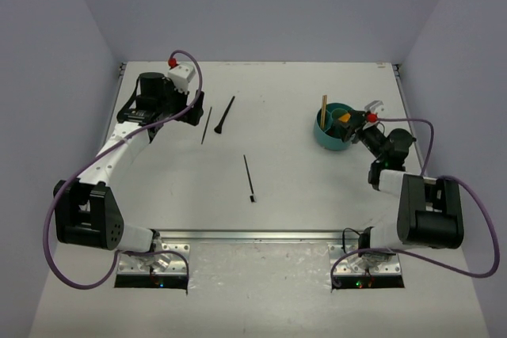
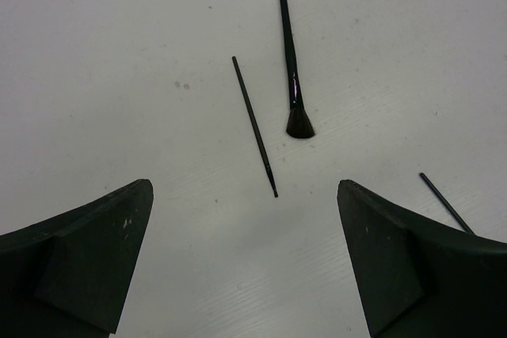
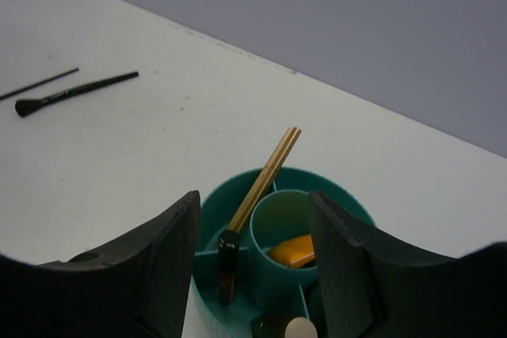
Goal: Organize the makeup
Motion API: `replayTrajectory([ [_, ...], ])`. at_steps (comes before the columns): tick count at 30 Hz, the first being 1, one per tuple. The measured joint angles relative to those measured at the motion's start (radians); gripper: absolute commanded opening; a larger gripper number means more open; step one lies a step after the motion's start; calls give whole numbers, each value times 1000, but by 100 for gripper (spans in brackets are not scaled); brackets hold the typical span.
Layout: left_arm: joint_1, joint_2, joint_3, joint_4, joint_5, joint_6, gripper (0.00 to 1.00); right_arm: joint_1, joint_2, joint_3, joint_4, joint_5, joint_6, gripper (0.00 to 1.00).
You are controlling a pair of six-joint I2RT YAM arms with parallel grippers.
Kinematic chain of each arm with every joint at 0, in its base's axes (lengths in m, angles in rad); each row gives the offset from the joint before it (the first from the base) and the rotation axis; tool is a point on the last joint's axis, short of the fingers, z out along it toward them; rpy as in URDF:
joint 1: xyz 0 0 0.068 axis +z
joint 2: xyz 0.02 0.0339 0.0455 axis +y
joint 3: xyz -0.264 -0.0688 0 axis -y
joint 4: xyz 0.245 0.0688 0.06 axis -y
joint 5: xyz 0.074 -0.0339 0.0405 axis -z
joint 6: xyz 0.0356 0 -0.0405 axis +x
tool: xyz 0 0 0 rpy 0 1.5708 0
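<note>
Left hand: black fingers spread wide, nothing between them, hovering over the white surface at its far left.

Loose makeup on the surface:
- Black brush with a flared flat head, lying flat. In the left wrist view its bristle end points toward the left hand.
- Thin black stick-like brush, just beside the flared brush on its left. The two are roughly parallel and not touching.
- Second thin black brush, alone near the middle of the surface, well apart from the other two. Only its end shows at the right edge of the left wrist view.

Right hand: fingers half open, holding nothing, poised over the near side of the teal round divided container at far right.

In the container:
- Orange wedge sits in the central round cup.
- Pair of light wooden sticks lean tilted in an outer compartment, with their tops past the rim.
- Red-black pencil stands near the sticks' base. It may share their compartment, but the divider is hidden.
- Beige round cap shows at the bottom edge of the view, and the rest of that item is cut off.
</note>
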Motion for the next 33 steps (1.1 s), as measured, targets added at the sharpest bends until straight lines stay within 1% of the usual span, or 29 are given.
replayTrajectory([
  [3, 0, 0, 2, 0, 0, 0, 100, 0, -79, 57, -122, 49, 42, 60],
  [8, 0, 2, 24, -2, 0, 0, 100, 0, -164, 272, -462, 140, 86, 61],
  [10, 0, 20, 53, -12, 3, 0, 95, -1, -173, 389, -640, 168, 111, 60],
  [12, 0, 61, 101, -33, 6, -1, 90, -2, -174, 485, -774, 187, 135, 59],
  [14, 0, 127, 177, -88, 10, -2, 85, -2, -178, 547, -881, 205, 170, 57],
  [16, 0, 221, 282, -154, 13, -4, 76, -2, -184, 579, -974, 224, 198, 55],
  [19, 0, 378, 434, -260, 6, -5, 69, 6, -196, 594, -1094, 253, 228, 54],
  [21, 0, 483, 511, -323, -1, -7, 68, 16, -201, 596, -1163, 280, 236, 54],
  [24, 0, 600, 550, -401, -3, -16, 69, 48, -209, 596, -1245, 315, 235, 54],
  [28, -9, 674, 548, -471, -15, -28, 68, 111, -234, 595, -1302, 356, 219, 53],
  [31, -22, 674, 546, -472, -27, -28, 63, 174, -248, 595, -1328, 395, 187, 53],
  [33, -42, 667, 542, -458, -36, -11, 63, 217, -251, 596, -1346, 405, 160, 53],
])
